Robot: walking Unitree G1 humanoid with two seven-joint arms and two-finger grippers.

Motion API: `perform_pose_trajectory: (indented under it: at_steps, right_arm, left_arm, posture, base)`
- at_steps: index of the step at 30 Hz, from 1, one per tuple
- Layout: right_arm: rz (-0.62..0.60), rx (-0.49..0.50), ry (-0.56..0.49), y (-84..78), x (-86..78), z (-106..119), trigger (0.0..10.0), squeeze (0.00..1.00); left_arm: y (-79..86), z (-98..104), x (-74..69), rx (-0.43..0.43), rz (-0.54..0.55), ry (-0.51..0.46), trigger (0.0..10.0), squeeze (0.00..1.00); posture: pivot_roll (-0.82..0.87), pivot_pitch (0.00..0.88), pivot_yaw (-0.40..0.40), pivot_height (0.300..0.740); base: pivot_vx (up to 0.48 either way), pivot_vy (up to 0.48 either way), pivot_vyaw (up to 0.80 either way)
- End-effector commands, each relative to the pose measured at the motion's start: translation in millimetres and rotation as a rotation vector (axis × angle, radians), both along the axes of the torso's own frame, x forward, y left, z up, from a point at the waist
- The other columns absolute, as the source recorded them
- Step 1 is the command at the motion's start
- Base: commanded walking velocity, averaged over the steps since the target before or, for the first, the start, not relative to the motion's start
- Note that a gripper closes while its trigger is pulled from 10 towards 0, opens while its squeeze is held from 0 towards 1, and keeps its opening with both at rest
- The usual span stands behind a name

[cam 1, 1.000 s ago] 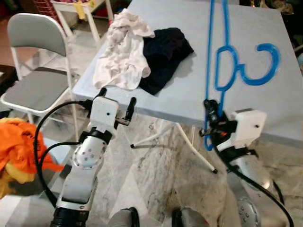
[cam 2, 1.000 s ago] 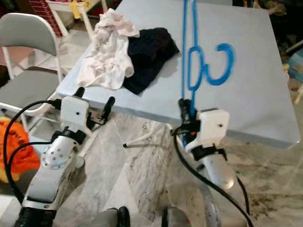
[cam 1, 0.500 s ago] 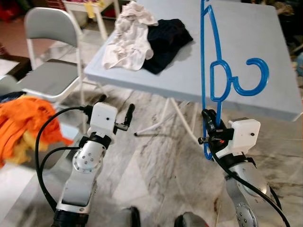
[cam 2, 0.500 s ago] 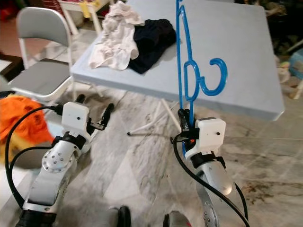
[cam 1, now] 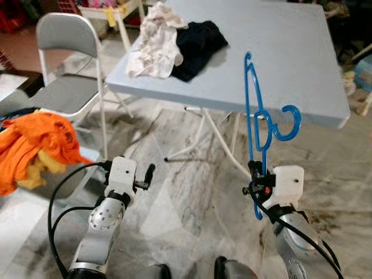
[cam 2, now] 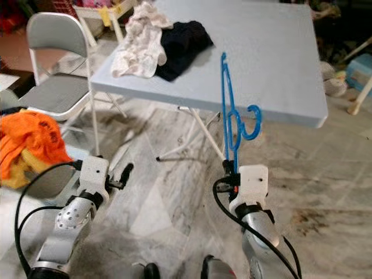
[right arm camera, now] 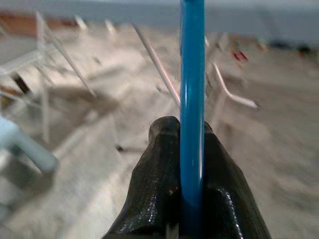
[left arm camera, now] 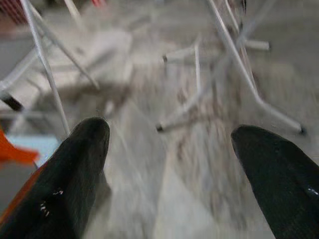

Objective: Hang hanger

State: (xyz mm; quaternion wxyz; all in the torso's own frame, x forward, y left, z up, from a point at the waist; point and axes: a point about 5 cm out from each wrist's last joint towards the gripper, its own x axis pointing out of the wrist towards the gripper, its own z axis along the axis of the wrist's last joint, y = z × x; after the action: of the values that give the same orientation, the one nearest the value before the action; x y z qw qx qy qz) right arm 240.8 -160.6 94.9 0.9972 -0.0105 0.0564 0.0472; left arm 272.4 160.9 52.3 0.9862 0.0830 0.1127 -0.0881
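A blue plastic hanger [cam 1: 258,125] stands upright in front of me, its hook [cam 1: 289,123] curling to the right. My right gripper [cam 1: 256,174] is shut on the hanger's lower bar, low over the marble floor. In the right wrist view the blue bar [right arm camera: 192,99] runs between the two closed black fingers [right arm camera: 159,174]. My left gripper [cam 1: 145,175] hangs low at the left, open and holding nothing; its wrist view shows both fingers [left arm camera: 75,169] spread wide above the floor.
A light blue folding table [cam 1: 273,64] stands ahead with a white cloth [cam 1: 154,43] and a dark garment [cam 1: 197,40] on its left part. A grey folding chair [cam 1: 64,75] is at the left. Orange clothing [cam 1: 35,145] lies lower left. White table legs [cam 1: 215,136] cross beneath.
The whole view has pulled back from the table, so the camera moved. The hanger, still gripped, now sits lower in the picture and off the tabletop. Both arms appear lower.
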Motion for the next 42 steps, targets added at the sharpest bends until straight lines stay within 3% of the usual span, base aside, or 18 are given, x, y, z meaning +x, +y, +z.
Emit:
perform_pose_trajectory:
  at_steps: [1, 4, 6, 9, 20, 42]
  right_arm:
    - [-0.011, -0.037, 0.029, -3.6, -4.2, -11, 10.0, 0.0]
    - [0.004, -0.039, 0.056, -4.4, -8.6, -19, 10.0, 0.0]
    - [0.007, -0.092, 0.082, -6.0, -10.9, -25, 10.0, 0.0]
    - [0.019, -0.065, 0.135, -4.7, -13.1, -30, 10.0, 0.0]
    - [0.035, -0.044, 0.148, 0.3, -11.9, -32, 10.0, 0.0]
    - [0.043, -0.045, 0.146, 2.5, -11.3, -32, 10.0, 0.0]
  left_arm:
    - [5.2, -4, -3.9, 0.025, -0.016, -0.008, 10.0, 0.0]
    - [8.5, -7, -6.1, 0.059, -0.022, -0.026, 10.0, 0.0]
    - [8.2, -8, -6.0, 0.032, -0.026, -0.013, 10.0, 0.0]
    - [6.0, -5, -3.4, 0.023, -0.032, -0.025, 10.0, 0.0]
    - [-4.6, 4, 2.1, -0.012, -0.083, -0.06, 10.0, 0.0]
    - [-3.5, 2, 3.9, -0.013, -0.098, -0.043, 10.0, 0.0]
  posture:
    - [-0.07, 0.198, 0.066, 0.74]
    - [-0.07, 0.204, 0.063, 0.74]
    - [-0.07, 0.206, 0.063, 0.74]
    - [-0.07, 0.208, 0.062, 0.74]
    - [-0.07, 0.208, 0.07, 0.74]
    - [-0.07, 0.202, 0.077, 0.74]
  base:
    - [0.0, 0.0, 0.0]
    - [0.0, 0.0, 0.0]
    - [0.0, 0.0, 0.0]
    - [0.0, 0.0, 0.0]
    - [0.0, 0.134, 0.0]
    - [0.0, 0.356, -0.75]
